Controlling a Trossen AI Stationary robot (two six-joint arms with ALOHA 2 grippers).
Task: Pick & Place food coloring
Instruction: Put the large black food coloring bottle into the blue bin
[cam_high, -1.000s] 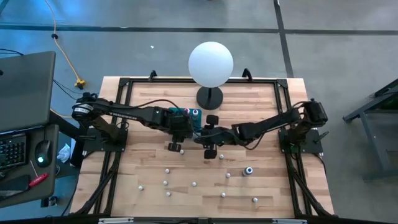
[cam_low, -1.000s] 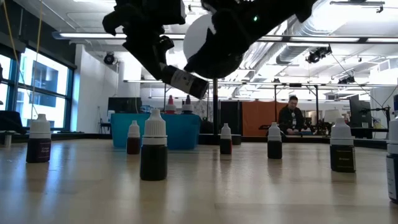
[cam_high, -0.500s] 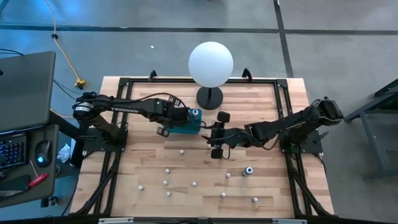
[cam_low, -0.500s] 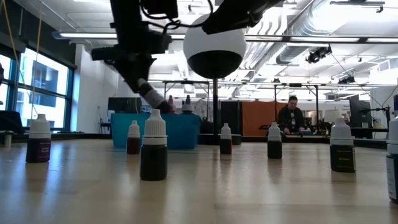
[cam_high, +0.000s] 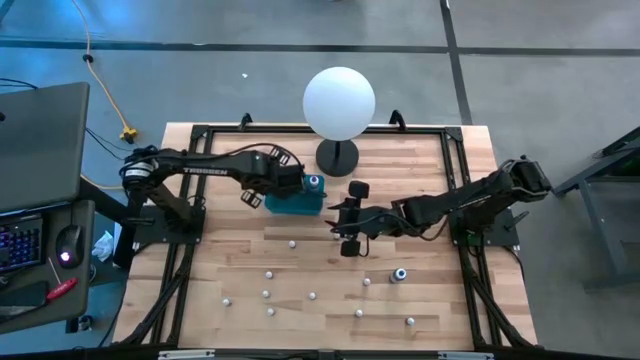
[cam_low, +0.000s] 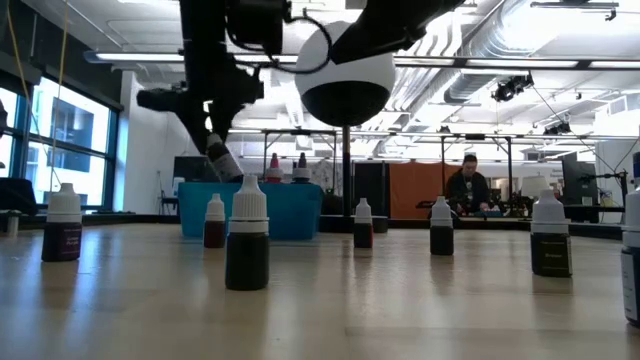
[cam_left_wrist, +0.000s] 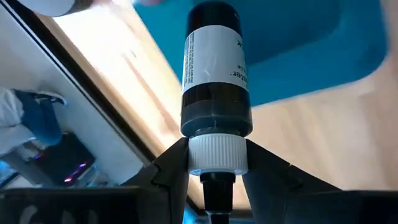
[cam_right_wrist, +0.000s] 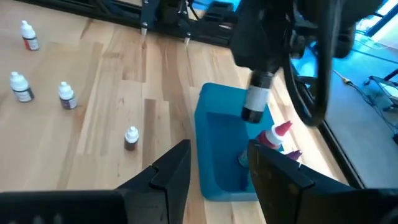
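My left gripper (cam_left_wrist: 214, 158) hangs over the teal tray (cam_right_wrist: 217, 165), shut on a food coloring bottle (cam_left_wrist: 214, 74) with a dark body, white label and white cap. In the high view this gripper (cam_high: 253, 197) is at the tray's (cam_high: 298, 205) left end. The tray holds red-tipped bottles (cam_right_wrist: 278, 132) standing inside it. My right gripper (cam_high: 350, 218) waits open, just right of the tray, touching nothing. Several more small bottles (cam_high: 292, 242) stand upright on the table. My left gripper pinches the bottle's white cap (cam_left_wrist: 214, 152) between its two fingers. The fingers come from above, pointing down. The bottle (cam_right_wrist: 255, 99) hangs below them, bottom end down and slightly tilted, lifted clear above the tray.
A white globe on a black stand (cam_high: 340, 103) rises just beyond the tray. Scattered bottles (cam_high: 399, 274) (cam_high: 267, 273) dot the near half of the wooden table. A black frame (cam_high: 200, 135) rims the table. A person (cam_low: 470, 190) sits far off in the room.
My left gripper has carried the bottle from mid-table, beside my right gripper, toward the far-left and over the tray's left end. The bottle has tipped from a strong slant to nearly upright, cap uppermost. My right arm has drawn back slightly toward the table's right edge.
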